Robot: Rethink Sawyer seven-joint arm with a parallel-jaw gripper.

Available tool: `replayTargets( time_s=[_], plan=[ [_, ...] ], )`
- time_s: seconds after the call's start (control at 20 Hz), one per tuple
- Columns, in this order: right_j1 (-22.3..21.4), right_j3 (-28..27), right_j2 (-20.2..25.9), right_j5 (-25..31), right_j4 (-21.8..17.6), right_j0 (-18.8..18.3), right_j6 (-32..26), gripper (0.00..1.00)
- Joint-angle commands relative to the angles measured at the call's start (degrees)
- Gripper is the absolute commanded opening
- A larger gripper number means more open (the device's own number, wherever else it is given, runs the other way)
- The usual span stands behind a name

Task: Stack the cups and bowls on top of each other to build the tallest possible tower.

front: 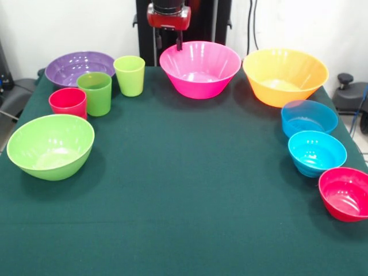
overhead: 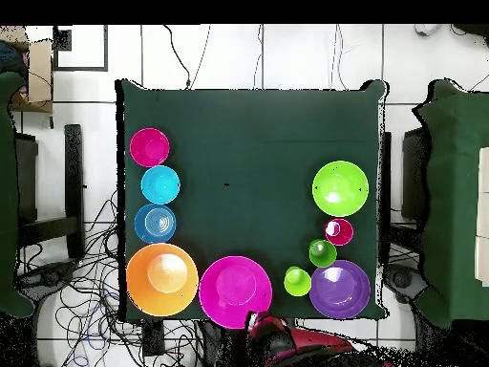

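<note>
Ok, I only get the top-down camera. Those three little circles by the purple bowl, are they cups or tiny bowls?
Observer: Cups. From the front, the red cup is shorter than the green cup and the lime-green cup.
Operator: Is the purple bowl deep like the pink one?
Observer: No. The purple bowl is shallow, and the pink bowl is much deeper.
Operator: Where's the gripper?
Observer: The gripper hangs at the pink bowl's far rim. It is open.
</note>
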Motion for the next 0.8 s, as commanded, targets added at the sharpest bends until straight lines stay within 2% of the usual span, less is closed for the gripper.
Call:
replayTargets(
  time_s=[0.05,0.8],
  plan=[
    [3.06,-8.79,7.34,-2.49,-2.61,-0.44,3.84,1.0],
    [5.53,-9.87,6.97,-4.49,-3.04,-0.33,4.56,1.0]
  ],
)
